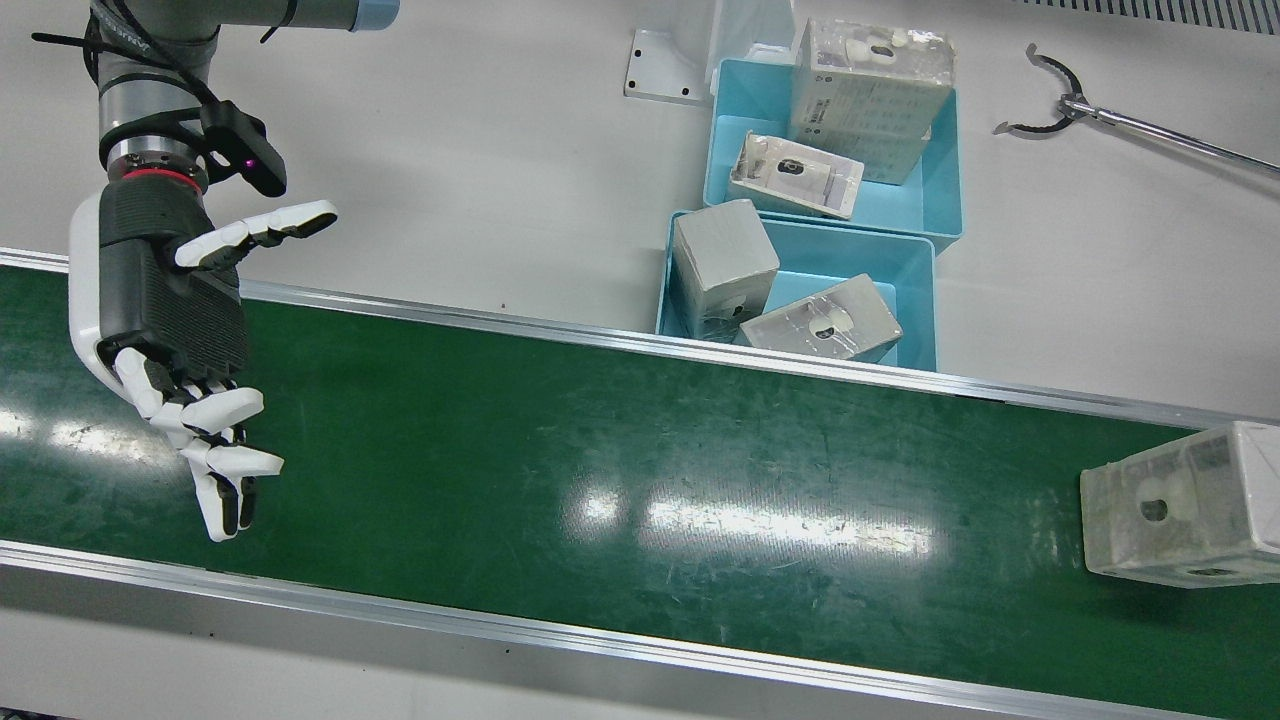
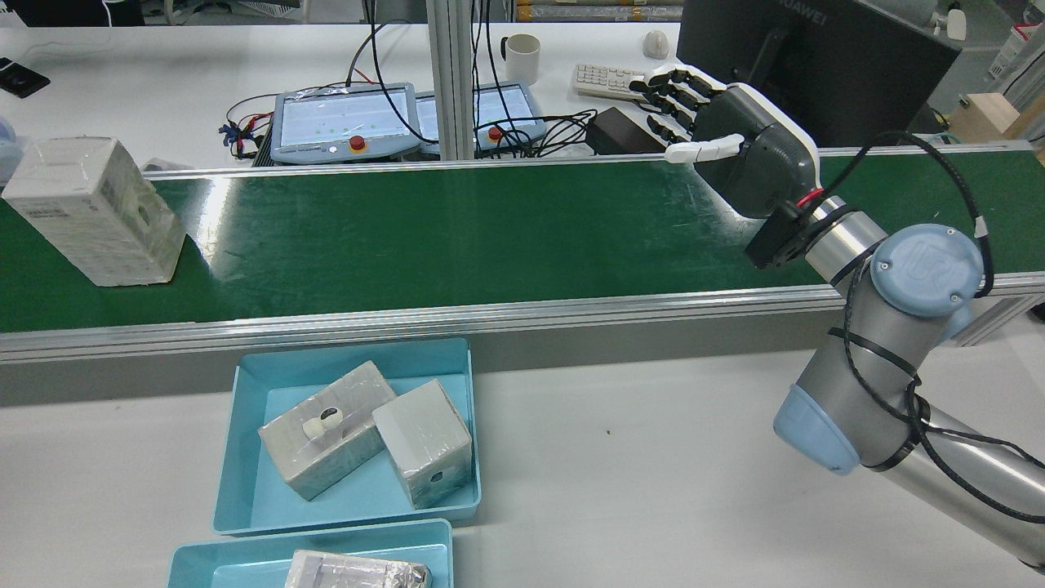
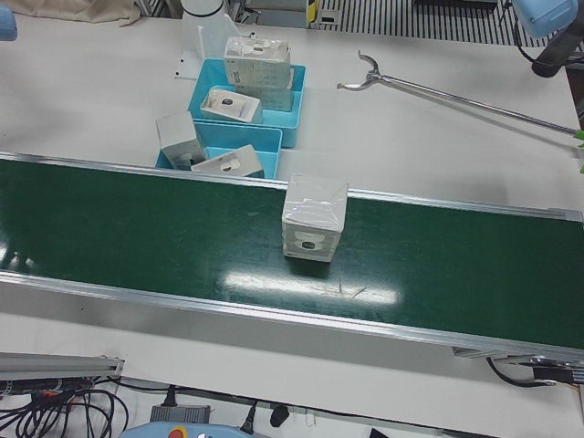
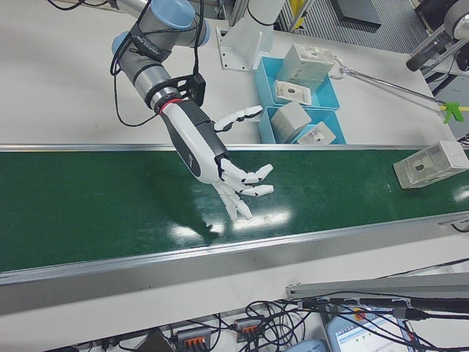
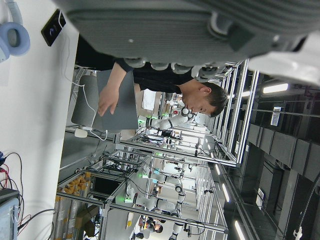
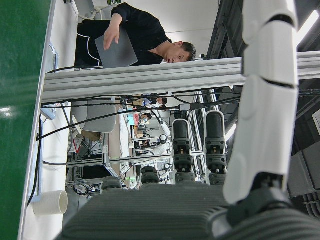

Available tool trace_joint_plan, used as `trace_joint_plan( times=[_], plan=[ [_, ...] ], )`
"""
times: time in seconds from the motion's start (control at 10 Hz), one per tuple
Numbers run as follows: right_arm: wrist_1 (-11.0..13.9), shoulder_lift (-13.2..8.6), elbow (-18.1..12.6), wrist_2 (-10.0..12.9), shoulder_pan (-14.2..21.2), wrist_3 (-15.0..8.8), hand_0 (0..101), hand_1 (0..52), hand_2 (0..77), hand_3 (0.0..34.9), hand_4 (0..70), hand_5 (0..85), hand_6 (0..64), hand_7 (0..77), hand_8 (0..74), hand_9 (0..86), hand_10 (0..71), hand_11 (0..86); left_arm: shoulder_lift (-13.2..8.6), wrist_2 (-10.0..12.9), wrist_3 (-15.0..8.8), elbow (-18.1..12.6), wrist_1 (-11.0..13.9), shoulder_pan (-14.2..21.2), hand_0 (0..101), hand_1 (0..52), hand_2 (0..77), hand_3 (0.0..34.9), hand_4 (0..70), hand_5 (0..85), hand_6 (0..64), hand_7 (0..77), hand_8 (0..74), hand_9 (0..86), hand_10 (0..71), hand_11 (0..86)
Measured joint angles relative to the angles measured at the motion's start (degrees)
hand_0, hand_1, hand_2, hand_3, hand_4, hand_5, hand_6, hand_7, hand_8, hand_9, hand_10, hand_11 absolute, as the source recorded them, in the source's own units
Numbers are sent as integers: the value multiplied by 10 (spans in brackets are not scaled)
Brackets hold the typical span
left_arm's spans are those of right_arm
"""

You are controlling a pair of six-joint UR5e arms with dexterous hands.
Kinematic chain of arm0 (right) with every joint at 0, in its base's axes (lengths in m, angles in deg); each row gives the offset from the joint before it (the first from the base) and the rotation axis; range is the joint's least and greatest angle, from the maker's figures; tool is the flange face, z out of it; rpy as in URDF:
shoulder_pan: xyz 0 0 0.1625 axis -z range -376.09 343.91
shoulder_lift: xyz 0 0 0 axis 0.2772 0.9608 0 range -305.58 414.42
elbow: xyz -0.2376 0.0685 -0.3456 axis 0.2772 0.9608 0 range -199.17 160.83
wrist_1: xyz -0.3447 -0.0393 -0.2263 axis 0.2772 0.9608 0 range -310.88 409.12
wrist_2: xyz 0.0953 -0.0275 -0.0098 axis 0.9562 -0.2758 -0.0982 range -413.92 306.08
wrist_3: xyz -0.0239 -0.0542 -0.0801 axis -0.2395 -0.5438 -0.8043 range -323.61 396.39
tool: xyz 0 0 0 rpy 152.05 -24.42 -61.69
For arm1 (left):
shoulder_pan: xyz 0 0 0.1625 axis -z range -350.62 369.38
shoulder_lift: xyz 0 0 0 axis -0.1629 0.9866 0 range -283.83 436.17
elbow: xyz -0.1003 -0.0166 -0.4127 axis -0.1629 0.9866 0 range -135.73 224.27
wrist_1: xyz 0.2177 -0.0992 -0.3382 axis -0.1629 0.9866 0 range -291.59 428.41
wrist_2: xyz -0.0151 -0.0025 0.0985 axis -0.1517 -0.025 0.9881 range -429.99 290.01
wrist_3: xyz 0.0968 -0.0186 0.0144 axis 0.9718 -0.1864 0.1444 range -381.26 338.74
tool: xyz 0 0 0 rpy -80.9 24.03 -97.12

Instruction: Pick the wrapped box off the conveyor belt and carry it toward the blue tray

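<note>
My right hand hangs fingers wide over the belt, wrapped box well beyond them; closing late risks slippery wrap sliding out.

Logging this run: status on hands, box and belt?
Right hand open over the belt, holding nothing. Left hand open too. Wrapped box on belt, far from it. Path between clear.

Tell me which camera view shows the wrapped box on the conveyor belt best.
The left-front view: the wrapped box stands whole and central on the conveyor belt. The front view cuts it at the right edge, the rear view at the left edge, the right-front view shows it small and far. Both hand views miss it.
</note>
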Motion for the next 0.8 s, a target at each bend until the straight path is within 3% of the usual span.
trace_joint_plan(
  times=[0.6,0.7,0.8],
  plan=[
    [0,0,0,0,3,-2,470,109,114,154,125,387,49,262,5,71,0,16,0,0,0,0,0,0,0,0,5,0,0,11,5,5,0,0,5,0],
    [1,0,1,0,9,-4,480,175,164,161,142,387,44,262,5,71,0,16,0,0,0,0,0,0,0,0,5,0,0,11,5,5,0,0,5,0],
    [4,-1,2,0,17,-5,480,175,164,161,142,387,44,262,5,71,0,16,0,0,0,0,0,0,0,0,5,0,0,11,0,0,0,0,5,0]
  ],
)
